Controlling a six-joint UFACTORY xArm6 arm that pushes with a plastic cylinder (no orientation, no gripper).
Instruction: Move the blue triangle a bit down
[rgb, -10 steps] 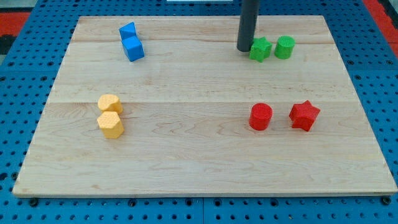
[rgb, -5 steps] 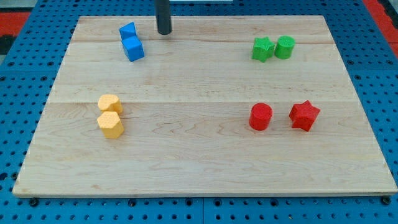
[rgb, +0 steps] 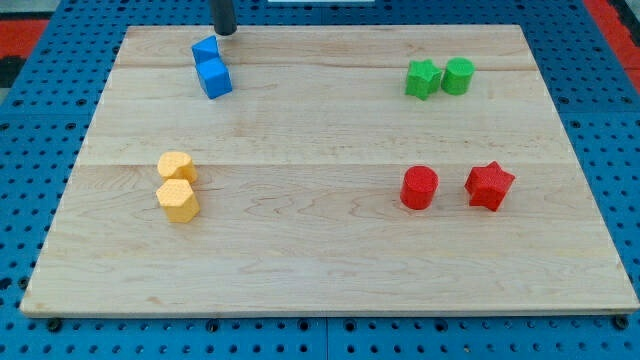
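Tip (rgb: 226, 32) bare, pinching nothing — just above-right of blue triangle (rgb: 205, 48); light, rigid block, likely slides easily — push its top edge.

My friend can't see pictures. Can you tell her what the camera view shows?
My tip sits at the view's top, just above the blue triangle, which touches a blue cube on a wooden board. Two yellow blocks lie left, two green blocks top right, two red blocks below them.

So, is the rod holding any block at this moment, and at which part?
Nothing is held. My tip has no way to grasp; it stands at the view's top, just above and right of the blue triangle. Whether they touch cannot be told.
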